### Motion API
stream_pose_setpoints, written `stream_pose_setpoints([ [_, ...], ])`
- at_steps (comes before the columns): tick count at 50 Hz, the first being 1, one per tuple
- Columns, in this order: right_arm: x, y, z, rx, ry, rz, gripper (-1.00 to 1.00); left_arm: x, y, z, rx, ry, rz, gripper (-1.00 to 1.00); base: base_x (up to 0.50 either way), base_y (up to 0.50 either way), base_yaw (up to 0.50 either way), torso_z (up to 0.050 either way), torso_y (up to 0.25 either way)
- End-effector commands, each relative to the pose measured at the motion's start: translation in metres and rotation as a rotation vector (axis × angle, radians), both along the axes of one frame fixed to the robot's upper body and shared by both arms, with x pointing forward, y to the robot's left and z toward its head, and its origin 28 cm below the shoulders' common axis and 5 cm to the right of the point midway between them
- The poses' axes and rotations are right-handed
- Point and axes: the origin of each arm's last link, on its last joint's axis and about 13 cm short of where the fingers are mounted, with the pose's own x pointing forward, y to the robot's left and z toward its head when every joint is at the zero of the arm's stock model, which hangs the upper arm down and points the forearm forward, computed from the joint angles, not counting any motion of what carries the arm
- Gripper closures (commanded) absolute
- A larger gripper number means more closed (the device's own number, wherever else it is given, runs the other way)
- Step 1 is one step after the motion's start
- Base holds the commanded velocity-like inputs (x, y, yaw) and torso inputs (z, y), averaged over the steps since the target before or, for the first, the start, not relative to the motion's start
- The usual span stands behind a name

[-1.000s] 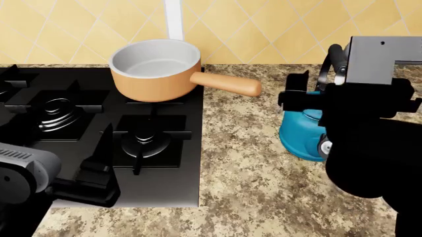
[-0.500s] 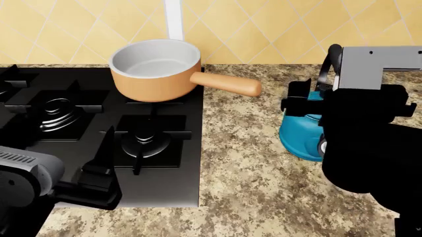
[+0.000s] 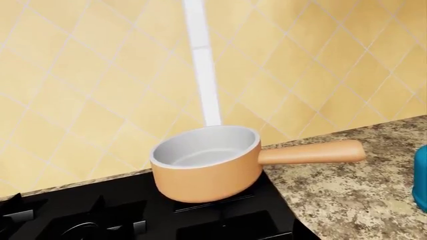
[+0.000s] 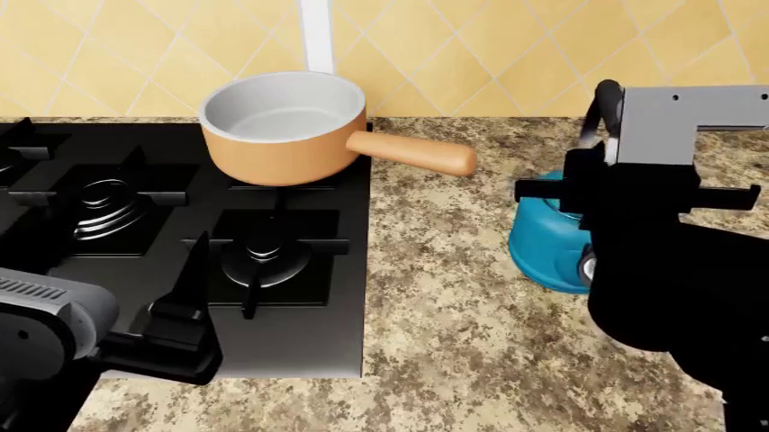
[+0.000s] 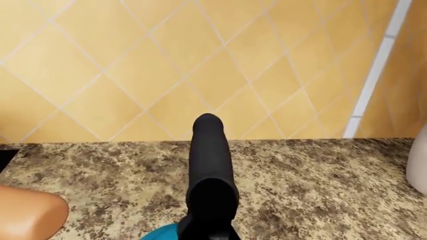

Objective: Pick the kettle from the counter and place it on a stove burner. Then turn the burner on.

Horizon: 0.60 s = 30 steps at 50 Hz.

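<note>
The teal-blue kettle (image 4: 543,238) stands on the speckled granite counter (image 4: 456,306), right of the stove. My right gripper (image 4: 637,191) hangs over it, its two black fingers closed on the tall black handle (image 4: 597,108). In the right wrist view that handle (image 5: 210,160) rises dead centre with a sliver of teal body (image 5: 160,234) below it. The stove burner (image 4: 262,256) at the front right of the cooktop is bare. My left gripper (image 4: 180,310) hovers low over the stove's front edge, open and holding nothing. The kettle's edge (image 3: 421,175) shows in the left wrist view.
A tan saucepan (image 4: 283,126) sits on the back right burner, its long handle (image 4: 415,155) reaching over the counter toward the kettle. A larger multi-ring burner (image 4: 103,202) lies to the left. Yellow tiled wall behind. A white object (image 5: 419,160) stands far along the counter.
My right gripper has tilted and settled lower around the kettle's handle, its fingers now level at the kettle's top. The left arm has sunk slightly. The kettle has not moved.
</note>
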Motion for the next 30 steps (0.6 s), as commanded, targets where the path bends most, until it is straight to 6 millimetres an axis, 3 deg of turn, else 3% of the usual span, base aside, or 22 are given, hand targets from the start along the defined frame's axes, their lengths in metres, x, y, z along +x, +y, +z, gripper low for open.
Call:
stream_pose_setpoints([
  [1, -0.001, -0.001, 0.002, -0.014, -0.028, 0.006, 1.0, 0.0, 0.0, 0.0, 0.0, -0.001, -0.001, -1.0, 0.0, 0.0, 0.0, 0.0, 0.0],
  [11, -0.002, -0.002, 0.004, -0.039, -0.053, 0.019, 1.0, 0.0, 0.001, 0.001, -0.001, -0.004, 0.001, -1.0, 0.0, 0.0, 0.0, 0.0, 0.001],
  [20, -0.013, -0.002, 0.037, 0.014, -0.151, 0.043, 1.0, 0.0, 0.002, 0.001, -0.004, -0.007, 0.004, -1.0, 0.0, 0.0, 0.0, 0.0, 0.001],
  [30, -0.016, -0.003, 0.038, -0.003, -0.162, 0.039, 1.0, 0.001, 0.004, 0.003, -0.003, -0.013, 0.012, -1.0, 0.0, 0.0, 0.0, 0.0, 0.001],
])
